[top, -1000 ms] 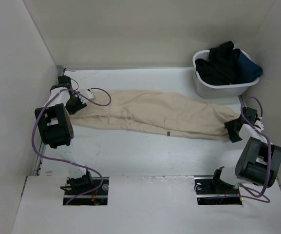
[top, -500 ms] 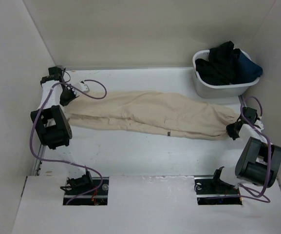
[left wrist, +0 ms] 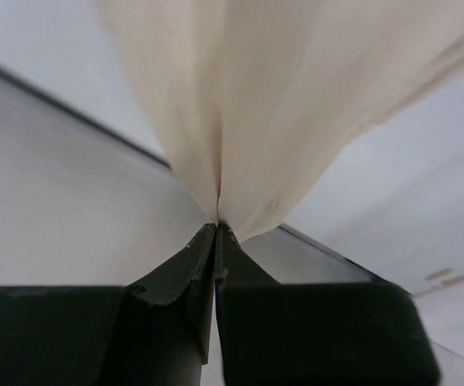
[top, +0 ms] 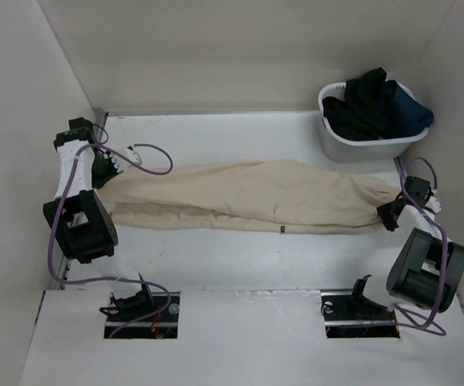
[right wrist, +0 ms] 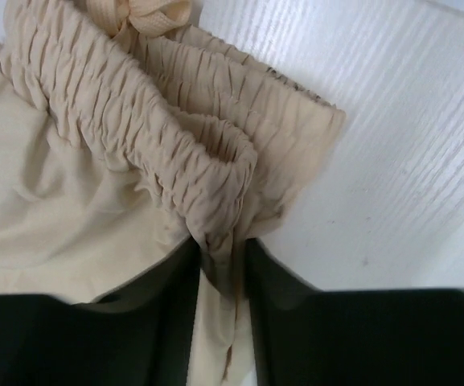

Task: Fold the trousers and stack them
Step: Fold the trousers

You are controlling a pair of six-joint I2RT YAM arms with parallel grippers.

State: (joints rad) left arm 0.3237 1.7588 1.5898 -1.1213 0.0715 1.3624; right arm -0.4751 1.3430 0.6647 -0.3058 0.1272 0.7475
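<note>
Top external view has the trousers point(top: 248, 195) stretched out long across the middle of the bench point(top: 240, 257), legs to the left and waist to the right, with one arm on each end. The left pincer point(top: 104, 173) is at the leg end, and in the left wrist view its jaws are squeezed down to basically nothing on a pinch of beige cloth that fans out away from the tips. The right pincer point(top: 386, 215) is at the other end. The right wrist view shows it clamped narrow on the gathered elastic waistband point(right wrist: 135, 121), right at the folded edge, with a drawstring bow point(right wrist: 147, 12) at the top of that frame. There's a small dark tag point(top: 282, 231) on the near edge of the cloth, a bit right of centre. As for clutter, a white basket point(top: 352, 149) sits in the far right corner, stuffed with dark clothes point(top: 372, 104) that spill over the rim. It's near the waist end but not touching the trousers. The right cable point(top: 418, 169), purple, loops up between that basket and the right pincer. On the other side the left arm is tucked close to the side wall point(top: 22, 161), and the left cable point(top: 147, 161) arcs over the bench just past the leg end, on the far side of the cloth. Nothing sits on the trousers themselves.
</note>
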